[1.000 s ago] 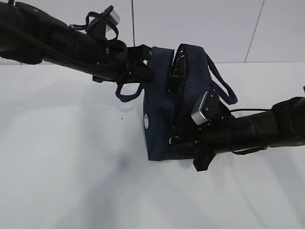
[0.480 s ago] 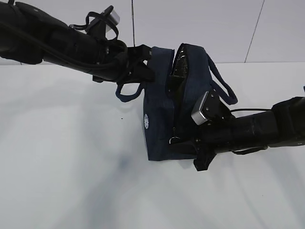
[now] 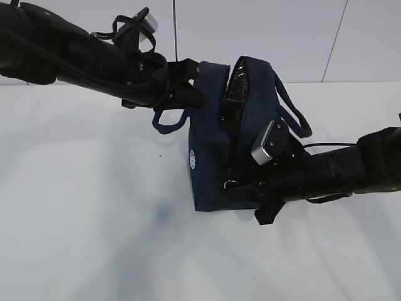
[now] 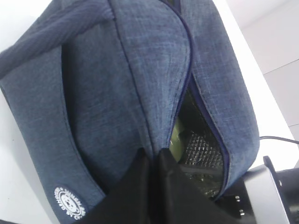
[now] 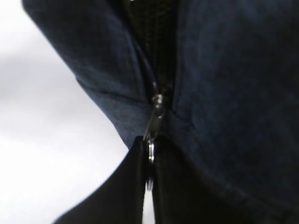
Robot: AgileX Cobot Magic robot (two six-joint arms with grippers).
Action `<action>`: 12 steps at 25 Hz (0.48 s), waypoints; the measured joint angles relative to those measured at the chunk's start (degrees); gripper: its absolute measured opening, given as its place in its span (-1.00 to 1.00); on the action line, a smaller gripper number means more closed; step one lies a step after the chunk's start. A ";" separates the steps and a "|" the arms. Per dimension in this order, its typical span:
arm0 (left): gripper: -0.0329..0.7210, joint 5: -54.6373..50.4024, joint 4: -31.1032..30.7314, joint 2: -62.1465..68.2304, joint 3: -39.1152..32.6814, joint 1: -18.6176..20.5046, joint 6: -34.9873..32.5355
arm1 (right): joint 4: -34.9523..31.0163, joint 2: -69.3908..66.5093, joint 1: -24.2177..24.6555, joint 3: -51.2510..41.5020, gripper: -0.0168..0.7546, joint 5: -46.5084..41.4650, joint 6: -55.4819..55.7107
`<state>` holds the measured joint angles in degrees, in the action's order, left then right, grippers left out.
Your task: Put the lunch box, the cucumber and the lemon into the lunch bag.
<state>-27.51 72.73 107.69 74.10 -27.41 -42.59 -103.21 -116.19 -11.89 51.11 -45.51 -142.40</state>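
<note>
Your right gripper (image 5: 148,161) was pinched on the silver ring zipper pull (image 5: 153,126), which lay straight ahead of its fingertips at the near end of the boxy dark navy fabric lunch bag (image 3: 216,144); the zipper track ran away from it. Beyond, your left gripper (image 4: 154,161) was pressed together on the bag's far rim, and something pale green (image 4: 176,140) showed inside the foil-lined opening.

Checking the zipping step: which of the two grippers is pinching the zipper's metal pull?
The right gripper: its jaws pinch the silver zipper pull. The left gripper clamps the lunch bag fabric instead.
</note>
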 joint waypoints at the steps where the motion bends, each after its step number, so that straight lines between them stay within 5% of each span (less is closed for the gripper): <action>1: -0.93 0.00 0.00 0.00 0.00 0.00 0.00 | 0.00 0.00 0.00 0.00 -0.89 0.13 0.00; 12: -0.93 0.00 0.00 0.00 0.00 0.00 0.00 | 0.00 0.00 0.00 0.00 -0.94 0.65 0.00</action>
<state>-27.51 72.73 107.69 74.10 -27.41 -42.59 -103.21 -116.19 -11.89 51.11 -44.87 -142.40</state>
